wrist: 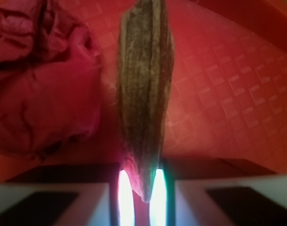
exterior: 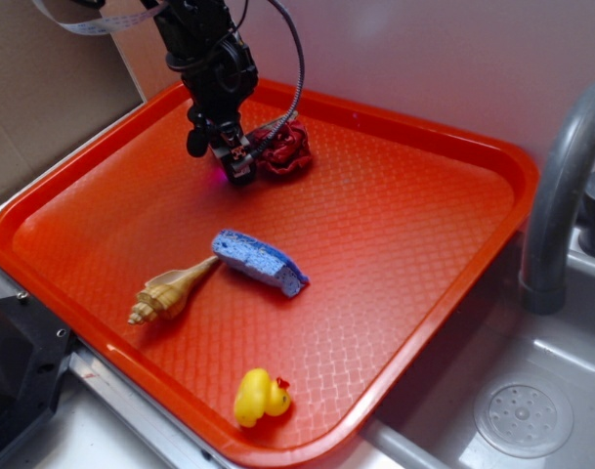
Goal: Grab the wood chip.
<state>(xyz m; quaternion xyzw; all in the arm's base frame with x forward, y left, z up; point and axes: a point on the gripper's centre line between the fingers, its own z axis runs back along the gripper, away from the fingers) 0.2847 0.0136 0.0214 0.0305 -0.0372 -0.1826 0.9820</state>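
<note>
I see my gripper pinching the wood chip's pointed end, beside the red flower, near the tray's far edge

We see the exterior view unevenly and rather dimly lit, with soft glare along the near rim of the orange tray and short, faint shadows beside each object. The wrist view is dimmer and red-tinted, soft throughout; the wood chip is blurred, and two pink-white glows flare at the gripper, overexposed against dark, unfocused lower corners.
</note>
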